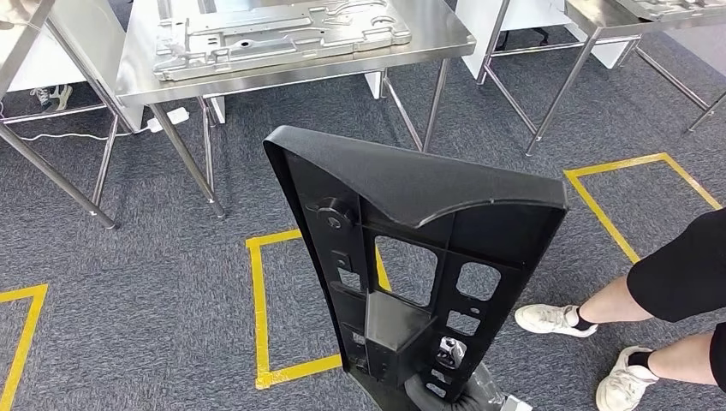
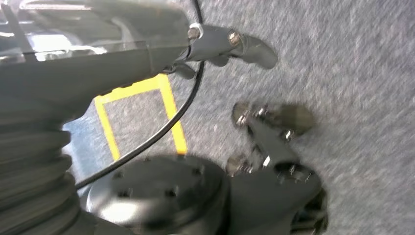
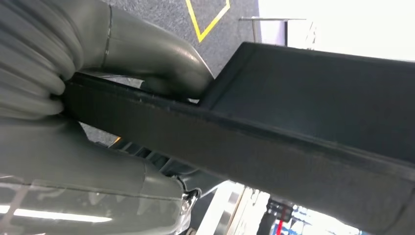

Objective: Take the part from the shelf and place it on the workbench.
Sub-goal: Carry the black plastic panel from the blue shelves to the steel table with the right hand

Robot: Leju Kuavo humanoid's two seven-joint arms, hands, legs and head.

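A large black plastic part point(image 1: 411, 214) with ribs and square cut-outs stands upright, close in front of me in the head view. My right hand point(image 1: 451, 353) holds it at its lower end and shows partly through a cut-out. In the right wrist view the thumb point(image 3: 151, 54) lies over the edge of the black part point(image 3: 303, 98) and the hand grips it. My left hand point(image 2: 274, 147) hangs above the grey carpet, blurred, with its fingers apart and nothing in them. The steel workbench point(image 1: 428, 47) stands ahead across the carpet.
A pressed metal panel point(image 1: 282, 34) lies on the workbench. More steel tables stand at the left point(image 1: 26, 34) and right point(image 1: 599, 17). Yellow tape boxes point(image 1: 257, 308) mark the floor. A person's legs in white shoes point(image 1: 676, 282) stand close at my right.
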